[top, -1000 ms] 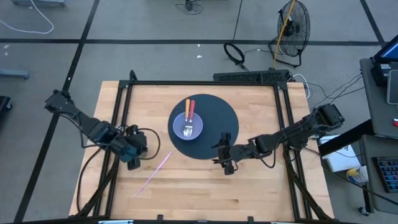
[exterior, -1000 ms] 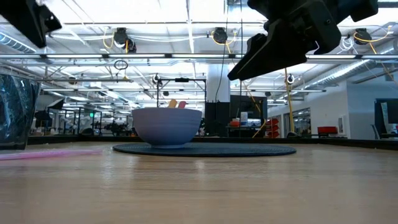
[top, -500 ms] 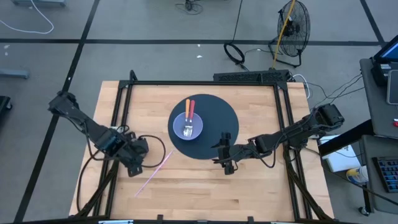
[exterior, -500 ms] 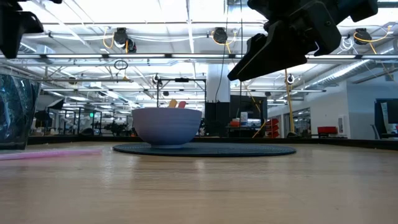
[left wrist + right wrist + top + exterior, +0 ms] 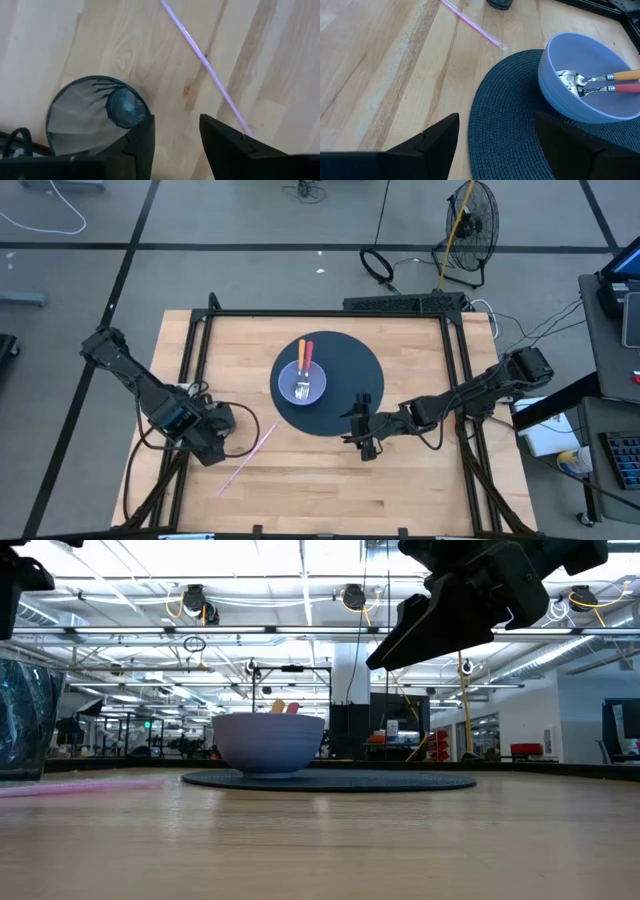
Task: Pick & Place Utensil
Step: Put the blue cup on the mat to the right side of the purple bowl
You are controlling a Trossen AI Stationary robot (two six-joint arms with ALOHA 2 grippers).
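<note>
A thin pink straw lies flat on the wood near the table's left front; it also shows in the left wrist view and the right wrist view. A pale blue bowl stands on a round dark placemat and holds two utensils, one with an orange handle and one with a red handle. My left gripper hovers open above the straw's near part, beside a clear cup. My right gripper hangs open over the placemat's near right rim.
The clear cup stands upright on the wood at the table's left, close to my left gripper. A black frame runs along the table's edges. Bare wood stretches along the near side. A fan stands on the floor beyond.
My left gripper has moved toward the table's near edge and a little left, staying above the table near the straw. The straw, bowl and my right gripper have kept still.
</note>
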